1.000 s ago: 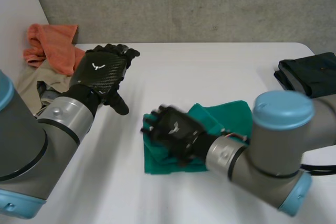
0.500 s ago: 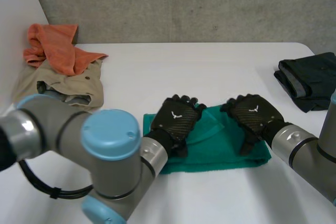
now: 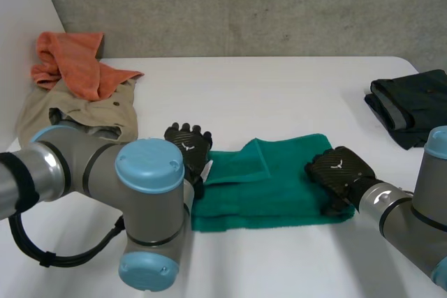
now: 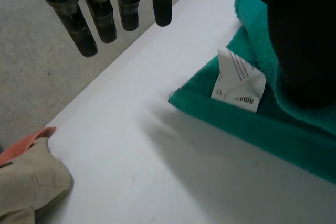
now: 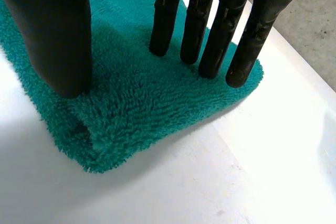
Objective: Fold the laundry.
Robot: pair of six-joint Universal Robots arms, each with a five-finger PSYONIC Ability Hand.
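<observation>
Head view is showing us the green towel lying in the middle of the white bench, doubled over into a long band with one loose flap lying across its top. We are reading this as a fold partly made: the band is roughly square at its ends, but it looks as though at least one more fold is wanted to bring it down to a compact stack.

The left hand is sitting at the towel's left end. In the left wrist view its fingers are hanging straight and relaxed over bare bench just past the towel's corner, gripping nothing, while the thumb is hovering over the cloth beside the white label. The right hand is resting on the towel's right end, and the right wrist view is showing its fingers bent down onto the pile with the thumb opposite them, partly closed and closing on the cloth.

As for the rest, we are seeing an orange towel and a beige garment heaped unfolded at the far left of the bench, so we are judging those as work left. A dark garment is lying at the far right, apparently folded already.
</observation>
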